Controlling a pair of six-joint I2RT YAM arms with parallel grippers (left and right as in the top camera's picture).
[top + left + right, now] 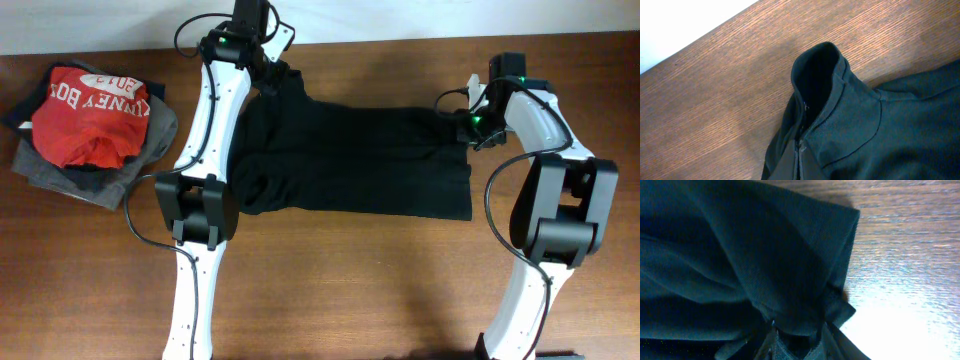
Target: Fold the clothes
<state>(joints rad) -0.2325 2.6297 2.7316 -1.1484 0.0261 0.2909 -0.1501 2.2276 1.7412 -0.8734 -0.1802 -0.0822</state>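
Right wrist view: right hand (797,341) is part open at the black jacket (740,255) hem.

The black jacket (350,160) is lying spread flat across the middle of the table (350,290), its collar (815,75) pointing toward the far left and its hem toward the right. The collar is standing up, with the zipper (800,150) running down from it. My right gripper (797,341) is part open at the hem's far corner (800,310), and the cloth is bunching there. A red shirt (90,115) with white lettering is sitting crumpled on a pile of grey and dark clothes (45,168) at the table's left edge, well apart from the jacket.
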